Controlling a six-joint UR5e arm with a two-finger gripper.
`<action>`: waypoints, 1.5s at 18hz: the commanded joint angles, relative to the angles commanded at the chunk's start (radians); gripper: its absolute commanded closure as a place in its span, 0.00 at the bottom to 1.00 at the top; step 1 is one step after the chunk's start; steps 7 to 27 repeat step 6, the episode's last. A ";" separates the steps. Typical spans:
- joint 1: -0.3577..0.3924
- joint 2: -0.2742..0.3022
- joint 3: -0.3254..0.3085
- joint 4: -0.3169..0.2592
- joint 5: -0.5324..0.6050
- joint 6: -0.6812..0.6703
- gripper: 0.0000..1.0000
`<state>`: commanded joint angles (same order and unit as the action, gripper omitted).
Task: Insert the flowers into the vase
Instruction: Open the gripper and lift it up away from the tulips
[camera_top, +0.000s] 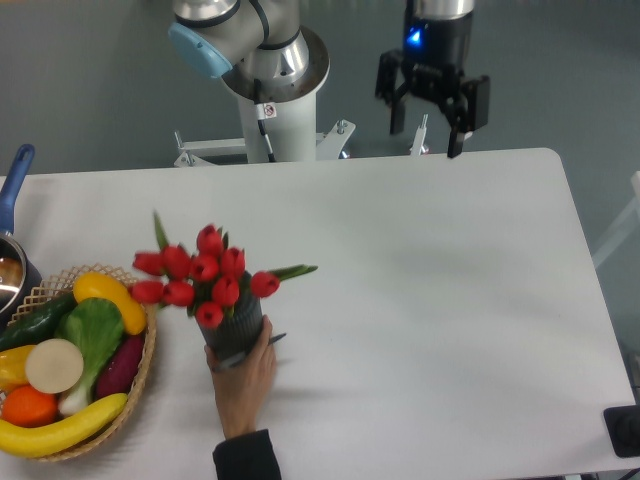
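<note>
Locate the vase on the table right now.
The vase stands at the table's front left, just right of the wicker basket, holding the flowers and gripped by a person's hand.

The flowers (205, 275) are a bunch of red closed tulips with green leaves; their stems go down into the vase (238, 327), and the red heads spread out wider than it. The vase is small, dark grey and ribbed; it stands on the left part of the table, partly hidden in front.
</note>
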<state>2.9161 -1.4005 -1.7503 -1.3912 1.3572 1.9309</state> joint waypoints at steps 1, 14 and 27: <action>-0.002 -0.003 -0.003 -0.003 0.023 0.010 0.00; -0.017 -0.014 -0.002 0.000 0.017 0.010 0.00; -0.017 -0.014 -0.002 0.000 0.017 0.010 0.00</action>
